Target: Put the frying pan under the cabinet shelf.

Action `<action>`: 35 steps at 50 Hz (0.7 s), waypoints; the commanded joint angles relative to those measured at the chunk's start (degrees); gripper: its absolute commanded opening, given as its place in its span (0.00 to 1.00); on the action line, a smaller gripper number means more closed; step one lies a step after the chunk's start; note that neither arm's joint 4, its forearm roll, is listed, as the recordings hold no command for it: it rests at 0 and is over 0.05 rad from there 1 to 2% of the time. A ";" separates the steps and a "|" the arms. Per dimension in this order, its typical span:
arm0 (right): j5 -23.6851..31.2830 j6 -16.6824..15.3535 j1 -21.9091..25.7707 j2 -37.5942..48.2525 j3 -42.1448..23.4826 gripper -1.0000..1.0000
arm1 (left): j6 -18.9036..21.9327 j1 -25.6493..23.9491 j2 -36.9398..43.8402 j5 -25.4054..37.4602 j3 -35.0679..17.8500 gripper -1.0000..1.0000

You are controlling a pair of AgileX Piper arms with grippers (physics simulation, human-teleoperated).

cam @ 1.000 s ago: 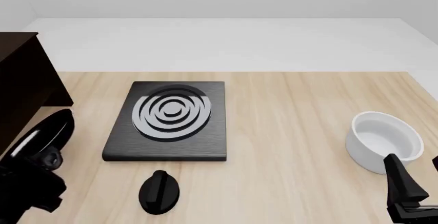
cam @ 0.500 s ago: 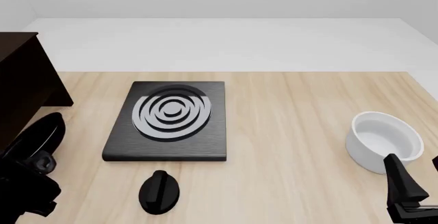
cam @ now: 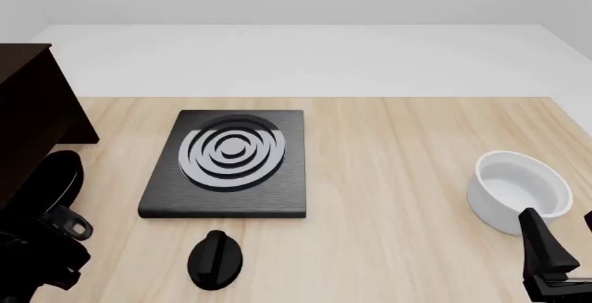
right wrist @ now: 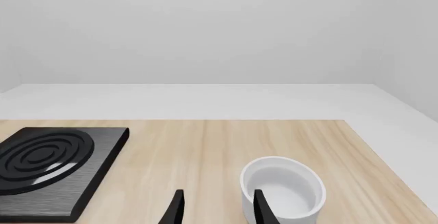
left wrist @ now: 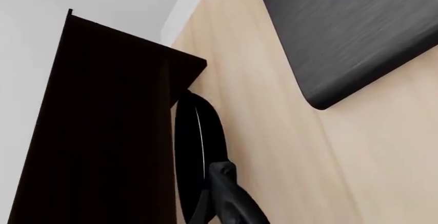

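Nearest the camera in the front view, the left gripper (cam: 41, 247) sits low at the table's left edge, clamped on the long handle of the glossy black round frying pan (cam: 51, 178); the wrist view shows a finger (left wrist: 229, 198) pressed along that handle. Gripping there lets the arm slide the pan in sideways while the gripper stays outside the furniture. The pan's round body lies just beside the large very dark brown wooden cabinet shelf (cam: 32, 109), its rim at the cabinet's lower edge and seemingly partly beneath the overhang, so I judge the placement nearly done, with release to follow. The right gripper (right wrist: 215, 208) idles with fingers spread apart, empty, near the white deep pot (cam: 518, 188). Between them lie a small black knob (cam: 215, 260) and, farther off, the flat black square stove plate with silver rings (cam: 231, 161), both untouched on the pale wooden table (cam: 398, 150).
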 commanded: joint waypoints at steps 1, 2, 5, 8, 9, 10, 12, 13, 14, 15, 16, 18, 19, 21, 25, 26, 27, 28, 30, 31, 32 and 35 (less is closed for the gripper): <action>0.01 -0.02 0.01 0.01 0.00 1.00 | 1.27 2.88 6.45 -6.65 -0.03 0.00; 0.00 -0.01 0.00 0.01 0.00 1.00 | 1.31 2.93 6.74 -7.04 -0.04 0.00; 0.00 -0.01 0.00 0.01 0.00 1.00 | 1.79 3.19 7.78 -8.22 -0.05 0.00; 0.01 -0.01 0.00 0.01 0.00 1.00 | 2.30 3.55 8.70 -9.22 -0.06 0.00; 0.01 -0.01 0.00 0.01 0.00 1.00 | 2.30 3.55 8.81 -9.33 -0.06 0.00; -0.01 0.00 0.00 -0.01 0.00 1.00 | 2.03 3.54 8.22 -8.81 -0.12 0.00; -0.01 0.00 0.01 -0.01 0.00 1.00 | 2.23 3.71 7.96 -8.63 -0.18 0.00; 0.01 0.00 0.01 0.01 0.00 1.00 | 2.28 3.80 7.88 -8.55 -0.22 0.00; 0.01 0.00 0.01 0.02 0.00 1.00 | 2.56 3.97 8.01 -8.68 -0.26 0.00; 0.00 -0.02 0.00 -0.01 0.00 1.00 | 2.52 3.95 8.00 -8.51 -0.28 0.00; 0.00 0.00 0.01 0.00 0.00 1.00 | 2.51 3.97 7.81 -8.39 -0.31 0.00; -0.01 -0.02 0.00 -0.02 0.00 1.00 | 2.66 4.08 7.41 -8.00 -0.40 0.00; 0.00 0.01 -0.01 0.01 0.00 1.00 | 2.63 4.06 7.16 -7.73 -0.44 0.00; 0.00 0.00 0.00 0.01 0.00 1.00 | 2.84 4.17 6.60 -7.30 -0.56 0.00; 0.00 0.01 -0.01 0.01 0.00 1.00 | 2.90 4.30 5.76 -6.33 -0.86 0.00; 0.01 -0.01 0.00 0.02 0.00 1.00 | 2.98 4.39 5.51 -6.11 -0.96 0.00; 0.00 0.00 0.01 0.00 0.00 1.00 | 2.96 4.44 5.37 -6.01 -1.00 0.00; 0.00 -0.01 0.02 0.00 0.00 1.00 | 3.03 4.53 5.33 -6.02 -1.02 0.00; 0.00 -0.01 0.01 0.00 0.00 1.00 | 3.02 4.63 5.07 -5.59 -1.23 0.00; 0.01 0.00 0.00 0.02 0.00 1.00 | 3.02 4.68 4.96 -5.43 -1.32 0.00; 0.00 0.01 0.00 0.01 0.00 1.00 | 2.94 4.68 4.76 -5.23 -1.38 0.00; 0.00 -0.02 0.00 -0.01 0.00 1.00 | 3.06 5.04 5.68 -6.05 -1.65 0.00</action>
